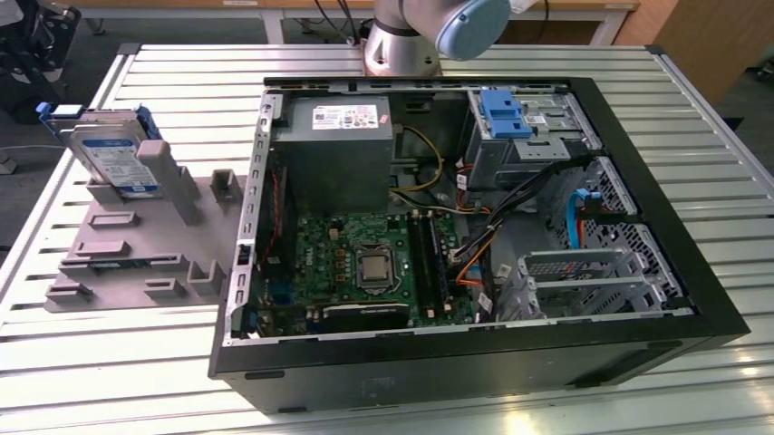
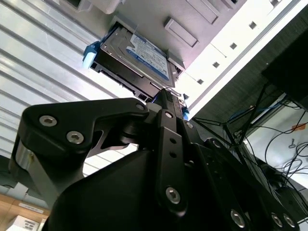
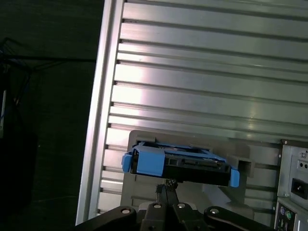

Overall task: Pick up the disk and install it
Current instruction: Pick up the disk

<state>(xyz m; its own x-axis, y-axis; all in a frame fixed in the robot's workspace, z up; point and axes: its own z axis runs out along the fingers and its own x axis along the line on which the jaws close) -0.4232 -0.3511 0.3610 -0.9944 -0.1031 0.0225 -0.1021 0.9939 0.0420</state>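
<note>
Disk (image 3: 180, 166): silver drive in its blue carrier, propped at a tilt among the upright posts of the grey fixture (image 1: 133, 245). Not yet lifted. It sits directly ahead of the gripper (image 3: 167, 184), close to the tips. I cannot tell whether tip and carrier touch.

Gripper: the fingers look drawn together to a narrow point, with nothing between them.

Surroundings: beyond the disk from the gripper are the bare slats of the aluminium table (image 3: 202, 72). Off to the gripper's side, well apart from the tips, is the open computer case (image 1: 484, 362). Inside it are an empty metal drive cage (image 1: 581, 276) and loose cables (image 1: 532, 199) running past the cage.

Risks (my judgement):
- With the fingers closed this near the carrier's edge, any advance would push rather than grip. The disk is only propped, so it could tip or slide out of its slot.
- The carrier is thin plastic. A hold on the frame alone could flex it or slip.
- The cables by the cage could snag the carrier on entry and leave the disk half seated.
</note>
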